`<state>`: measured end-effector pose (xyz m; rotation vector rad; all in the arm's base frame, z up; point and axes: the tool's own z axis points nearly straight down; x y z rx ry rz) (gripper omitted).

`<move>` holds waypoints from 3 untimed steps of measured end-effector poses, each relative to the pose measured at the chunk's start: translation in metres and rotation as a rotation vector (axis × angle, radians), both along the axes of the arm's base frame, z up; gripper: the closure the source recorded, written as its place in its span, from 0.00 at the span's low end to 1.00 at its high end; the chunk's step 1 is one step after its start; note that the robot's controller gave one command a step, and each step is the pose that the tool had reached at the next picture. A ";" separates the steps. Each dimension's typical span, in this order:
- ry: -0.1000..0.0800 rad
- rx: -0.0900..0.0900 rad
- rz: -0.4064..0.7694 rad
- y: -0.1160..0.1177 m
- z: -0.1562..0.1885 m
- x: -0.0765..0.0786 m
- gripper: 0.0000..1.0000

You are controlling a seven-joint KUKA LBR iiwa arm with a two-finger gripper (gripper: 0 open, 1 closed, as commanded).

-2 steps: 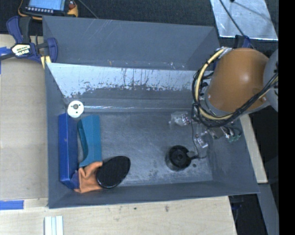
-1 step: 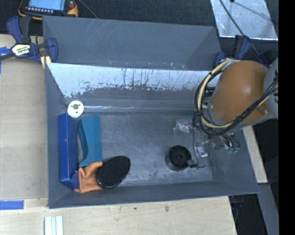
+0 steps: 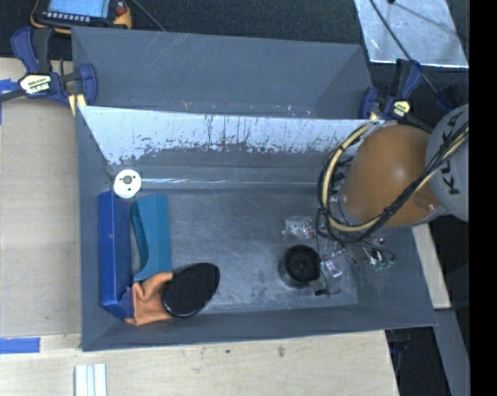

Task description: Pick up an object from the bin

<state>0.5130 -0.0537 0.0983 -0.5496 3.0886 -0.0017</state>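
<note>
- One KUKA arm reaches into the grey metal bin from the right. Black letters on its pale casing appear to read "KU" before the edge of the view cuts the word off.
- Its gripper hangs low over the right part of the bin floor, just beside and partly over a small black round thing with a darker hollow at its middle. That thing lies on the floor near the front wall.
- Whether the gripper is open, closed or gripping cannot be told. The brown-orange wrist cover and the looped black-and-yellow cables hide much of it, and its metal parts are hard to separate from the black thing below.
- Well apart, in the bin's left front corner, a black oval thing rests against an orange thing whose shape is hard to make out.
- Along the left wall lies a long dark-blue bar, with a teal block just beside it on the inner side.
- At the bar's far end, near the back wall, sits a white round disc with a dark spot at its centre.
</note>
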 end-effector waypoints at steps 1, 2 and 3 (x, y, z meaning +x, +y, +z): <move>0.003 0.000 -0.090 -0.007 -0.023 -0.009 1.00; 0.003 0.000 -0.089 -0.007 -0.023 -0.009 1.00; 0.001 0.001 -0.089 -0.007 -0.020 -0.009 1.00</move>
